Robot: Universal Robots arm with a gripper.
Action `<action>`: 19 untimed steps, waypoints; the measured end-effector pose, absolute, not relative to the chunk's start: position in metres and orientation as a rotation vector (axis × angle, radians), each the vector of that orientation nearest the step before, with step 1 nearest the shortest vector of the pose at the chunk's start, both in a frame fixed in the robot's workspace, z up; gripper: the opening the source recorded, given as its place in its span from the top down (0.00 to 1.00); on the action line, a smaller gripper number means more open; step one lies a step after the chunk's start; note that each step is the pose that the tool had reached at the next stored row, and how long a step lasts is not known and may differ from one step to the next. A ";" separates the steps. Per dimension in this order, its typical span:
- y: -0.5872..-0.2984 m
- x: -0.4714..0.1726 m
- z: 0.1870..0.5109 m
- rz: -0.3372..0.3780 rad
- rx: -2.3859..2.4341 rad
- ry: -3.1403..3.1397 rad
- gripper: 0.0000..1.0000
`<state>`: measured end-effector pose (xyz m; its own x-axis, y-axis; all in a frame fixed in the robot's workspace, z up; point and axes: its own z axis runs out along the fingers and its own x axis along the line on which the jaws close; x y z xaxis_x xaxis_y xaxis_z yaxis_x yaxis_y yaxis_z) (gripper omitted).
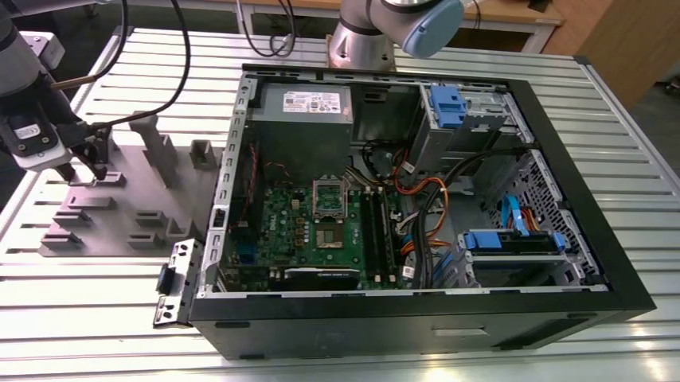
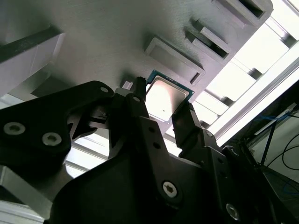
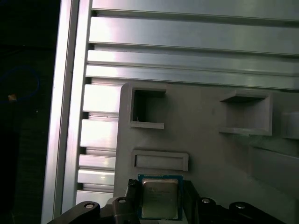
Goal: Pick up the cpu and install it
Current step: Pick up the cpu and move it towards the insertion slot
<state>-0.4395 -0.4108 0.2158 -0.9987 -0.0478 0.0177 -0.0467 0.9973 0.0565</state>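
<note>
Straddling the cpu (image 3: pixel 160 198) on the grey tray (image 3: pixel 210 154) with my pincer (image 3: pixel 160 189).
Clamped or not, I cannot tell; grasp wants square, even edge contact, I judge.

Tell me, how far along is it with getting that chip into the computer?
Early days. Done: the gripper is down at the cpu, which lies on the grey tray beside the open case. In hand: taking hold of the cpu; a firm grip can't be confirmed. Left: nearly everything, since the cpu is outside the case, well away from the motherboard.
</note>
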 end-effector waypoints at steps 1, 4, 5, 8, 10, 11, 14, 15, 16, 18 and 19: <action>-0.411 -0.439 0.216 -0.088 0.074 -3.120 0.53; -0.411 -0.439 0.216 -0.086 0.074 -3.120 0.53; -0.411 -0.439 0.216 -0.086 0.074 -3.120 0.53; -0.411 -0.439 0.217 -0.086 0.074 -3.120 0.53; -0.411 -0.439 0.217 -0.086 0.074 -3.120 0.53; -0.411 -0.439 0.217 -0.086 0.074 -3.121 0.53; -0.411 -0.440 0.218 -0.085 0.074 -3.120 0.53; -0.411 -0.440 0.219 -0.085 0.074 -3.120 0.53; -0.411 -0.439 0.219 -0.086 0.074 -3.120 0.53; -0.411 -0.439 0.221 -0.086 0.074 -3.120 0.53; -0.411 -0.439 0.222 -0.086 0.074 -3.120 0.53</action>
<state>-0.4395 -0.4106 0.2218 -0.9987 -0.0477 0.0178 -0.0467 0.9974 0.0552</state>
